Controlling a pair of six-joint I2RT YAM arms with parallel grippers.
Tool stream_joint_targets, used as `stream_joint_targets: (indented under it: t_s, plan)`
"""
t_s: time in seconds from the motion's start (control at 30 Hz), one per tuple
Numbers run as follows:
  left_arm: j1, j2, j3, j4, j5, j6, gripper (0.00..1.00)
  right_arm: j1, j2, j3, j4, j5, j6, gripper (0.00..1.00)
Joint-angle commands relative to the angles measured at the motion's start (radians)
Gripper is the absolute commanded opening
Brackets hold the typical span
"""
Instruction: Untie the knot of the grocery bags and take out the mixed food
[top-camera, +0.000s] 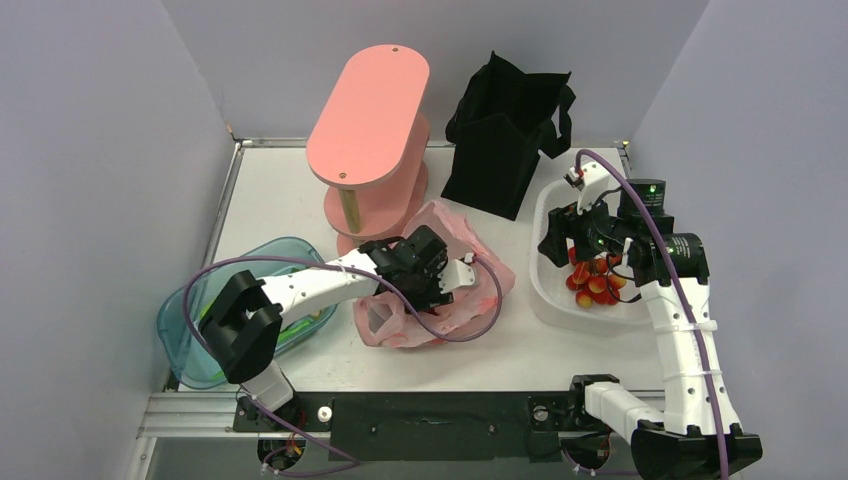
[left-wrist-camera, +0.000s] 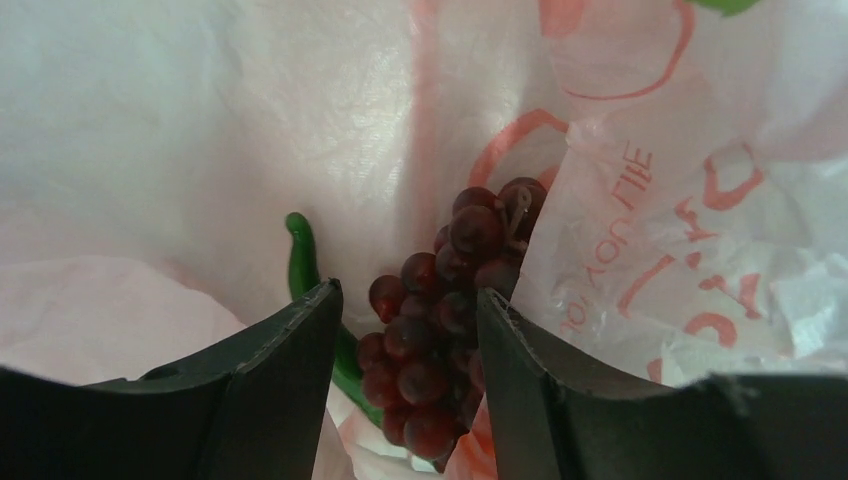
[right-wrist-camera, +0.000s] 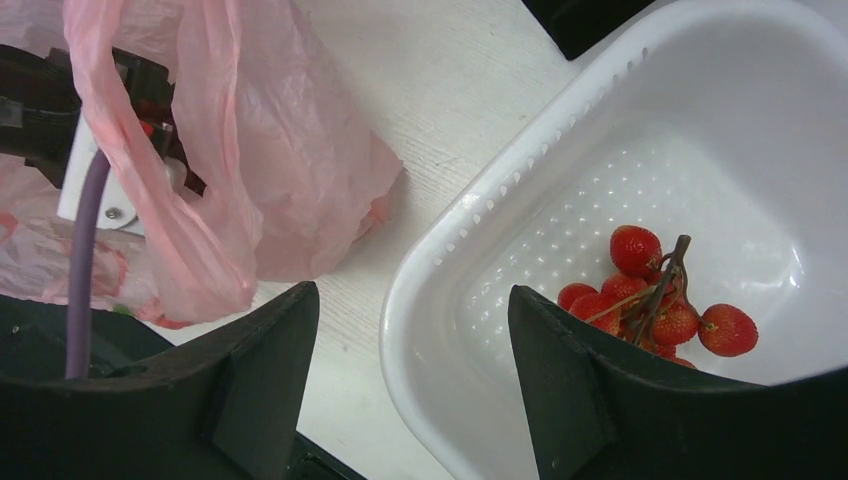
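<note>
The pink plastic bag (top-camera: 440, 285) lies open at mid-table. My left gripper (top-camera: 468, 274) reaches into it. In the left wrist view, my left gripper (left-wrist-camera: 408, 290) is open inside the bag (left-wrist-camera: 650, 200). The dark red grape bunch (left-wrist-camera: 440, 310) sits between its fingers, touching the right finger, with a gap at the left one. A green curved piece (left-wrist-camera: 298, 255) lies beside the grapes. My right gripper (top-camera: 556, 245) is open and empty over the near-left rim of a white basket (right-wrist-camera: 470, 220), which holds small red fruits (right-wrist-camera: 650, 290). The black tote (top-camera: 500, 130) stands upright at the back.
A pink two-tier stand (top-camera: 368, 120) rises behind the pink bag. A teal tub (top-camera: 190, 320) sits at the left under my left arm. The white basket (top-camera: 545, 295) is at the right, in front of the tote. Grey walls enclose the table.
</note>
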Motion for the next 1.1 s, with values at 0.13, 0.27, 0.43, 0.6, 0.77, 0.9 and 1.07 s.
stream_joint_targets:
  t_s: [0.13,0.27,0.43,0.6,0.77,0.9,1.07]
  plan:
    - [-0.016,0.046,-0.072,0.097,0.019,-0.070,0.53,-0.009,-0.020,-0.008,0.025,-0.002,-0.004,0.65]
    - [-0.029,0.060,-0.116,0.121,0.011,-0.076,0.56,-0.011,-0.023,-0.009,0.026,-0.002,-0.003,0.65]
    - [-0.036,0.085,-0.164,0.137,0.014,-0.106,0.56,-0.016,-0.029,-0.008,0.025,-0.002,0.002,0.65]
    - [-0.068,0.090,-0.184,0.128,0.020,-0.102,0.59,-0.016,-0.027,-0.010,0.025,-0.005,0.005,0.65]
    - [-0.069,0.138,-0.162,0.134,0.020,-0.134,0.59,-0.016,-0.017,-0.003,0.030,-0.012,0.009,0.65]
    - [-0.065,0.166,-0.106,0.143,0.019,-0.112,0.37,-0.016,-0.006,0.006,0.034,-0.021,0.019,0.65]
    - [-0.061,0.110,0.018,0.124,0.030,-0.101,0.02,-0.014,0.004,0.027,0.034,-0.025,0.028,0.65]
